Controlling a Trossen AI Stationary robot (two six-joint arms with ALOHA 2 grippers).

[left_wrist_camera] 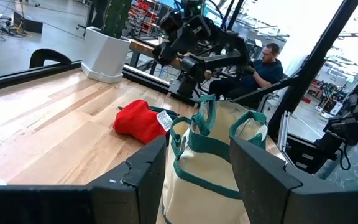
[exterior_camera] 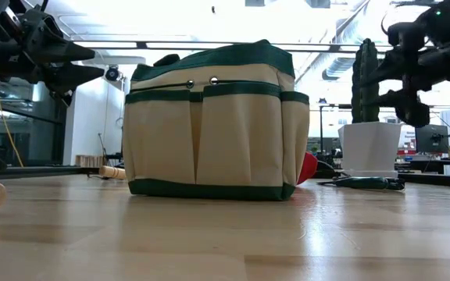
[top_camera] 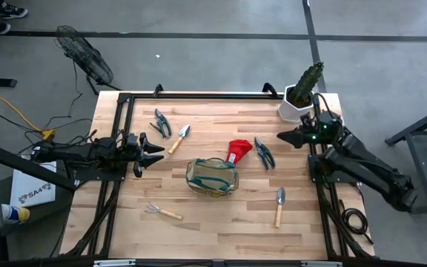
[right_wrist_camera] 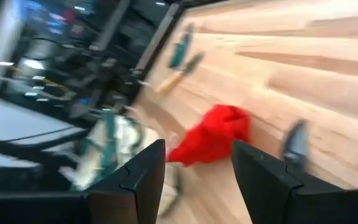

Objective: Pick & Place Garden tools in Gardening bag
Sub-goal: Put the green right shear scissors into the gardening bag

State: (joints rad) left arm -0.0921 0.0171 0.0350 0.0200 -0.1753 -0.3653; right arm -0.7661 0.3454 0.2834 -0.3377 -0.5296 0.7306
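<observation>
The bag [top_camera: 212, 177] stands near the middle of the table [top_camera: 221, 222], upright, with its mouth open to above. In the high view I see only its green handles lying across the opening; whether a tool is inside I cannot tell. All tools that can be seen lie on the wood outside the bag.

There are two trowels: one [top_camera: 179, 138] is up and left of the bag, the other [top_camera: 279, 205] is to the lower right of it. There are two shears: one [top_camera: 161, 122] lies just beside the first trowel, the other [top_camera: 264, 153] lies right of the red glove [top_camera: 238, 150]. The glove lies close to the bag's upper right corner, between the bag and the second shears. One rake [top_camera: 162, 212] lies below and left of the bag. So there are five tools in total.

One cactus [top_camera: 306, 85] in a white pot [top_camera: 293, 108] stands at the far right corner of the table.

The left gripper [top_camera: 154, 153] hangs above the table's left side, pointing toward the bag; its fingers are apart and hold nothing. The right gripper [top_camera: 281, 136] hangs above the right side, near the pot, also with fingers apart and nothing between them.
</observation>
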